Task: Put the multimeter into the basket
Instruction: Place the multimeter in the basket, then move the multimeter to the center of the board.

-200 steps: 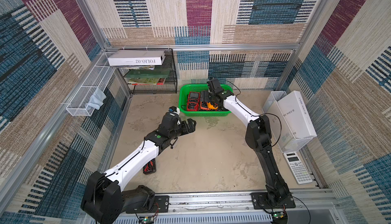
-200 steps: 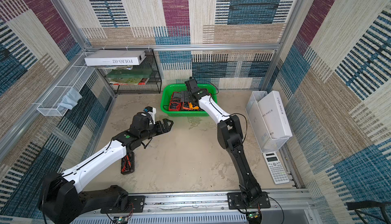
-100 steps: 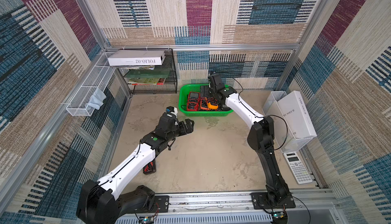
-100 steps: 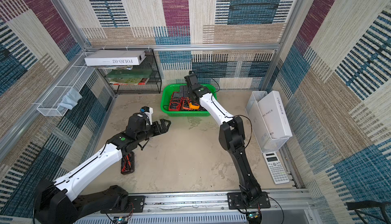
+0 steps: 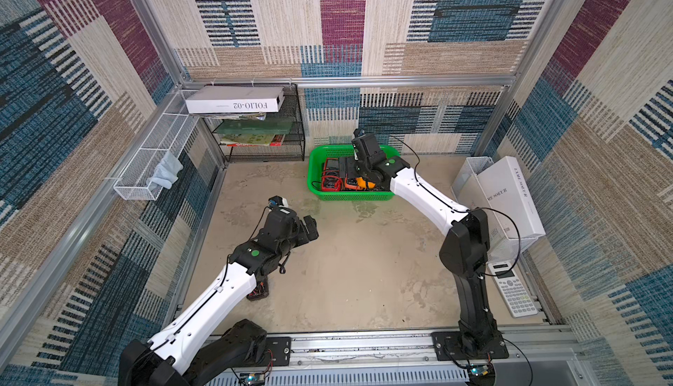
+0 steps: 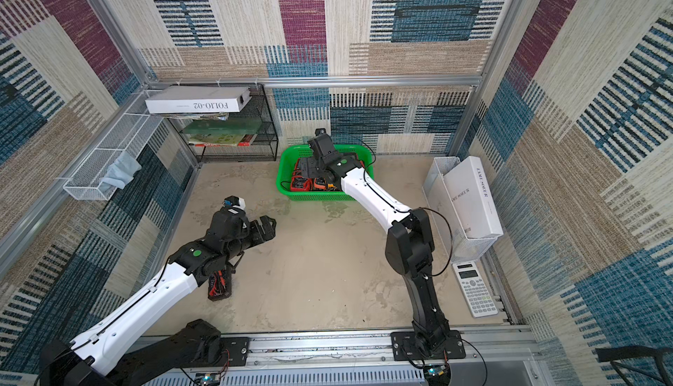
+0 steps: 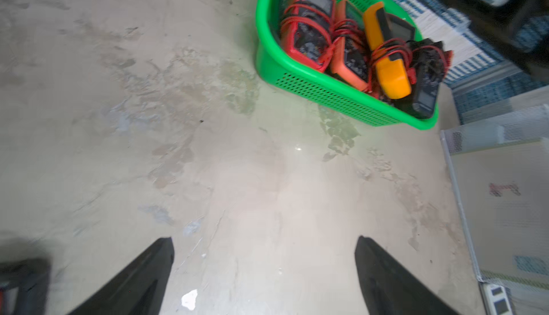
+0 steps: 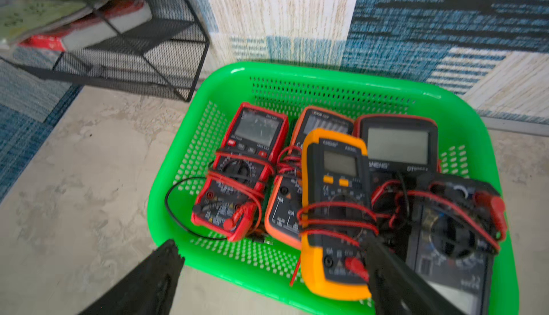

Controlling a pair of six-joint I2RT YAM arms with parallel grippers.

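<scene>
Jaws on both arms are held wide and empty, with lead-wrapped multimeters point(image 8: 335, 209) packed in the perforated, round-cornered green basket point(image 8: 326, 71).

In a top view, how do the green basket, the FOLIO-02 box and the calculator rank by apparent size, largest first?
1. green basket.
2. FOLIO-02 box, as long but thinner; sitting higher, nearer the camera, it may look enlarged.
3. calculator.

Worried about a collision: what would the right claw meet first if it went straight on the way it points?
Most likely the yellow-cased multimeter wrapped in red leads, lying on top of the pile in the bright green perforated plastic basket; one finger of the open right claw overlaps it. Depth is unclear.
</scene>
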